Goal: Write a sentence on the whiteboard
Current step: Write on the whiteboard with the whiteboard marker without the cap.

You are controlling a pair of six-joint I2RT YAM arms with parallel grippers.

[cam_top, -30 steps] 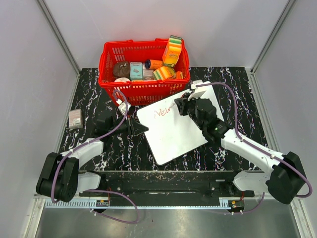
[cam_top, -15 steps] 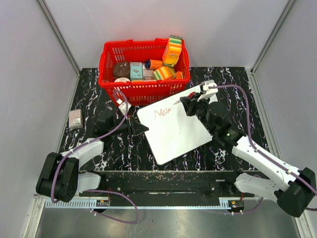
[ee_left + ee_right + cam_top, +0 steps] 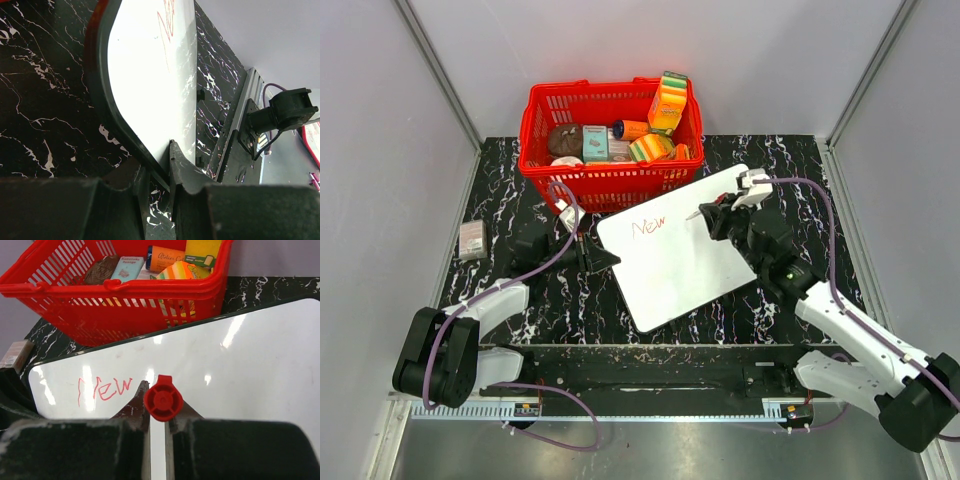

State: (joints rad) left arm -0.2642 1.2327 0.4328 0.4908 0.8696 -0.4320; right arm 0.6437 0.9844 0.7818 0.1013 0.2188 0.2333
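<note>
Sentence (image 3: 105, 388) barely begun: only "New" written.
Your whiteboard (image 3: 670, 270) lies across the table's (image 3: 520, 290) middle, before the red basket (image 3: 610, 180); left gripper (image 3: 159, 167) clamps its left edge, right gripper (image 3: 723, 216) clamps the marker (image 3: 163, 401); remaining words outstanding.

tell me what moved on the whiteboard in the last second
The right gripper, shut on the red marker, moved right across the whiteboard, clear of the word "New", which now shows whole. The left gripper kept clamping the board's left edge; board and red basket stayed put.
</note>
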